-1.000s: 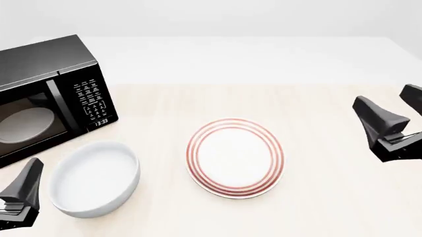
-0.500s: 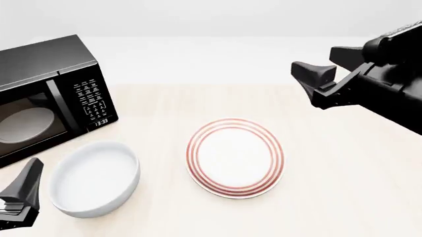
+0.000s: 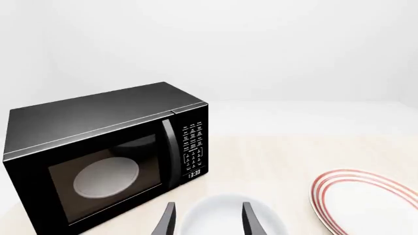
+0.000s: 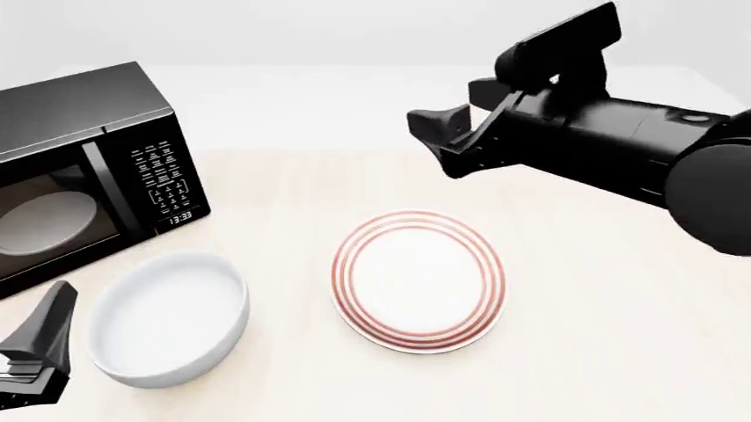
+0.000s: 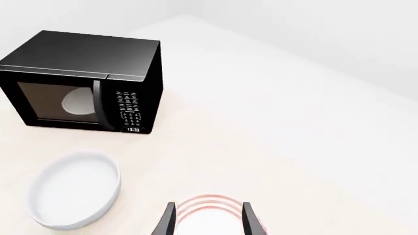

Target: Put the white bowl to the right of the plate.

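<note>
The white bowl [image 4: 168,318] rests upright on the table at the front left, in front of the microwave. The red-ringed plate [image 4: 419,280] lies flat in the middle, to the bowl's right. My left gripper [image 3: 207,226] is open and low beside the bowl's left side, with the bowl [image 3: 228,218] showing between its fingers. Only one of its fingers [image 4: 42,338] shows in the front view. My right gripper [image 4: 463,110] is open and empty, raised in the air beyond the plate. Its wrist view looks down on the plate [image 5: 209,215] and the bowl [image 5: 75,196].
A black microwave [image 4: 83,167] with its door shut stands at the far left, a pale turntable disc visible through its window. Bare light wood table [image 4: 610,334] lies to the right of the plate.
My right arm has swung from the right edge up and to the left, and now hangs above the table behind the plate. The left gripper, bowl and plate have not moved.
</note>
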Controlling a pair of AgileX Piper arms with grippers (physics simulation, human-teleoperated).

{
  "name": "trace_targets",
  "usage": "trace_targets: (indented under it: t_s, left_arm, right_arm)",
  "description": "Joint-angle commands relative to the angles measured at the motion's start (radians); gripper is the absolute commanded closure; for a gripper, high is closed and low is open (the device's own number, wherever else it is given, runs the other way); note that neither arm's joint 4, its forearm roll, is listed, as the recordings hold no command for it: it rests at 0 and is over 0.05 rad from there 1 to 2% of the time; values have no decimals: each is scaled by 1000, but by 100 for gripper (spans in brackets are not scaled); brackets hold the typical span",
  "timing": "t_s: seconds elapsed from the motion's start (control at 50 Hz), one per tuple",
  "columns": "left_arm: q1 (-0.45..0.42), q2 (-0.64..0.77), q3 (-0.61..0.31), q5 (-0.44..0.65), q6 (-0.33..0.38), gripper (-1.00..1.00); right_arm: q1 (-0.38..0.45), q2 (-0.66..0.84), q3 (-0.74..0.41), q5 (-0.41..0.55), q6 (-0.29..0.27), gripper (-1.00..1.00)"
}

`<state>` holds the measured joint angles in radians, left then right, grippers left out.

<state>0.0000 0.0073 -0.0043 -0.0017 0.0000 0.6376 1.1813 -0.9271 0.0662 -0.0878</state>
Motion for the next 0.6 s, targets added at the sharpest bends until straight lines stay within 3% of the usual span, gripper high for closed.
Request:
trace_targets:
  t_s: [0.02, 0.48, 0.6]
  left_arm:
    - [0, 0, 0, 0, 0, -100]
    - [0, 0, 0, 0, 0, -100]
    - [0, 0, 0, 0, 0, -100]
  right_arm:
    - [67, 117, -86, 20, 10, -100]
    - [147, 303, -212, 64, 48, -100]
    - [180, 343, -235, 63, 81, -100]
